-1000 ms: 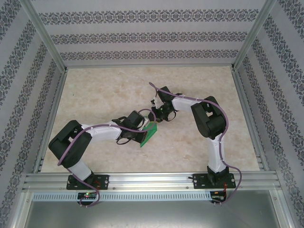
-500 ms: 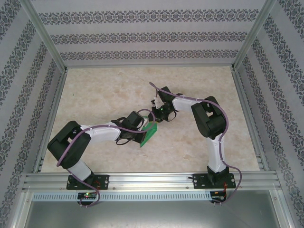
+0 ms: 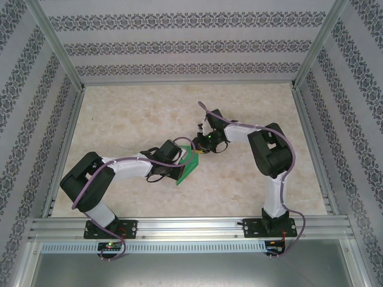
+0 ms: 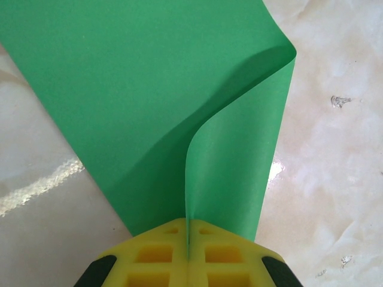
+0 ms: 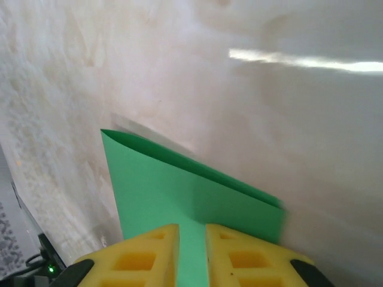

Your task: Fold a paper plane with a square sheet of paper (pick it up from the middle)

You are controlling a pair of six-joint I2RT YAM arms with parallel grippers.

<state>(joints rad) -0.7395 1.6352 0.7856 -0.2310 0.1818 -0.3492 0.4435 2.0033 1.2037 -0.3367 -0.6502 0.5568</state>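
While left gripper clamps the green sheet, long axis diagonal, right gripper slightly parted around it.

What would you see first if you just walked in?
The bright green paper jumps out, folded over near the middle of the pale marbled table. The left gripper pinches it between yellow pads, and the right gripper sits at its other end, jaws slightly apart.
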